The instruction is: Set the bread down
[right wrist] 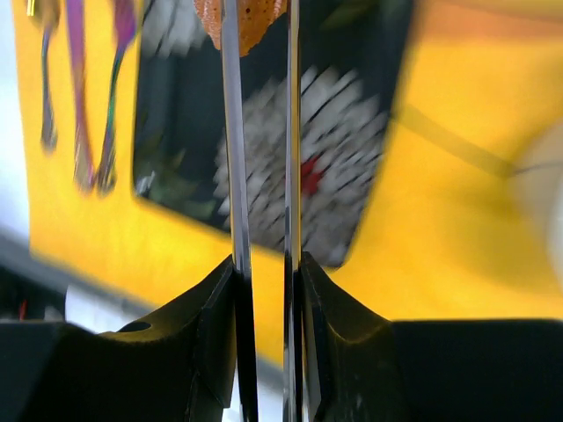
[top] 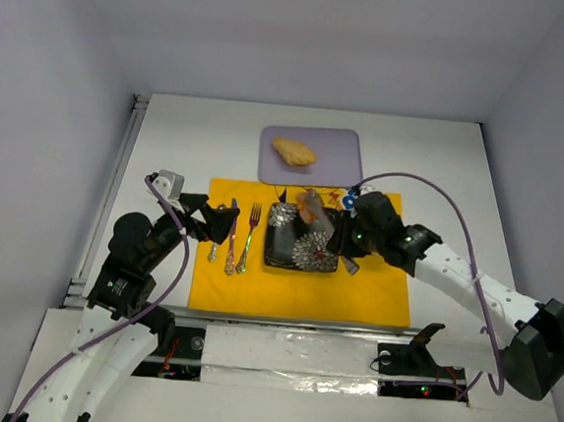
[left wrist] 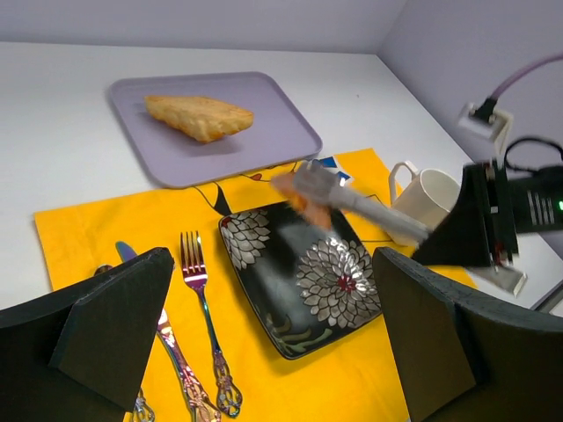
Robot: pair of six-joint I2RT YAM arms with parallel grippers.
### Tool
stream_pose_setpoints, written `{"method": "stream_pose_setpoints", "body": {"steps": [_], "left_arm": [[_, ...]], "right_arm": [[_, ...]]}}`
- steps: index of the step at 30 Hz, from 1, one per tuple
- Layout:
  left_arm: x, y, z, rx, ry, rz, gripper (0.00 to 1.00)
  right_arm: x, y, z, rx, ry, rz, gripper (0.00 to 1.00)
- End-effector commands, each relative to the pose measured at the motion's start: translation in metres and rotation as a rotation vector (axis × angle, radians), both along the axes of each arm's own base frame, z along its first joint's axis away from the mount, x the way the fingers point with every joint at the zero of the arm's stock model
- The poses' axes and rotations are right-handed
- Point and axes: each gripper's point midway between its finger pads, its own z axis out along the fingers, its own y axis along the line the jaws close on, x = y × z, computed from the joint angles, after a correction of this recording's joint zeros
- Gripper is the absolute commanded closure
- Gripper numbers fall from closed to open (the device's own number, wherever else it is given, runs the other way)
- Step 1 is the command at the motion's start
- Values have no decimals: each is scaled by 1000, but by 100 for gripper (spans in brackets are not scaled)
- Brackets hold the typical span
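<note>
My right gripper (right wrist: 264, 272) is shut on a pair of metal tongs (right wrist: 230, 132), which pinch a small orange-brown piece of bread (right wrist: 242, 18) at their tips. In the top view the tongs (top: 322, 222) hold that piece (top: 309, 209) over the far edge of the black flowered plate (top: 299, 247). A second, larger bread (top: 294, 152) lies on the purple tray (top: 336, 161) behind the plate. My left gripper (left wrist: 273, 264) hangs open and empty above the cutlery, and its view shows the tongs (left wrist: 369, 211) blurred.
The plate rests on a yellow placemat (top: 374, 288). A fork (top: 249, 238) and other cutlery (top: 230, 241) lie left of the plate. A white mug (left wrist: 431, 198) stands right of the plate, close to the right arm. Grey walls enclose the table.
</note>
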Motion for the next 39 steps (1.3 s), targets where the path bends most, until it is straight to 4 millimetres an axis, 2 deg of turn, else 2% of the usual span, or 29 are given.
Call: {"method": "stream_pose_setpoints", "body": {"steps": [1, 6, 9, 14, 17, 18, 21, 23, 25, 28, 29, 33, 37, 39], "left_arm": [[3, 3, 29, -16, -79, 17, 3], [4, 5, 28, -14, -75, 31, 3], [4, 5, 28, -13, -72, 31, 3], [4, 5, 27, -11, -70, 31, 3], [4, 4, 27, -12, -72, 28, 3], [4, 5, 28, -11, -75, 28, 3], [4, 3, 27, -10, -72, 22, 3], [4, 3, 27, -10, -72, 18, 3], [4, 3, 26, -10, -70, 20, 3], [3, 3, 28, -11, -73, 20, 3], [3, 4, 28, -12, -76, 22, 3], [3, 3, 28, -13, -74, 19, 3], [4, 3, 26, -9, -69, 17, 3], [3, 3, 26, -9, -69, 17, 3]], "right_arm": [[-37, 41, 1, 68, 53, 123, 69], [-32, 55, -5, 76, 52, 120, 68], [-26, 59, -7, 75, 44, 110, 64], [-26, 61, -16, 35, 62, 131, 57], [-26, 63, -12, 35, 65, 137, 57], [-25, 63, -9, 35, 55, 140, 43], [-15, 65, 11, 52, 1, 121, 43], [-3, 63, 25, 43, -53, 83, 43], [3, 66, 32, 48, -74, 80, 43], [25, 63, 40, 31, -119, 41, 43], [40, 52, 41, 21, -136, -11, 43], [80, 40, 37, 46, -146, -81, 43], [107, 42, 34, 46, -155, -104, 43], [120, 36, 29, 35, -148, -131, 43]]}}
